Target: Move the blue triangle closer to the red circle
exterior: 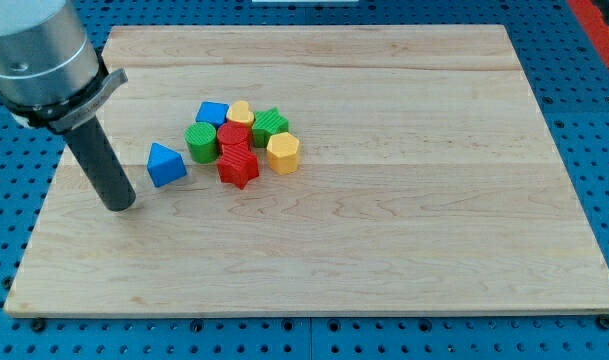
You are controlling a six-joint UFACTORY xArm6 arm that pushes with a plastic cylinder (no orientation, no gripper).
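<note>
The blue triangle (pixel 165 164) lies on the wooden board (pixel 404 230), left of a tight cluster of blocks. The red circle (pixel 233 136) sits in the middle of that cluster, a short gap to the right of the triangle. My tip (pixel 119 206) rests on the board just to the lower left of the blue triangle, close to it but apart from it.
The cluster also holds a green cylinder (pixel 201 141), a blue block (pixel 212 113), a yellow block (pixel 240 113), a green star-like block (pixel 270 125), a yellow hexagon (pixel 282 152) and a red star-like block (pixel 238 166).
</note>
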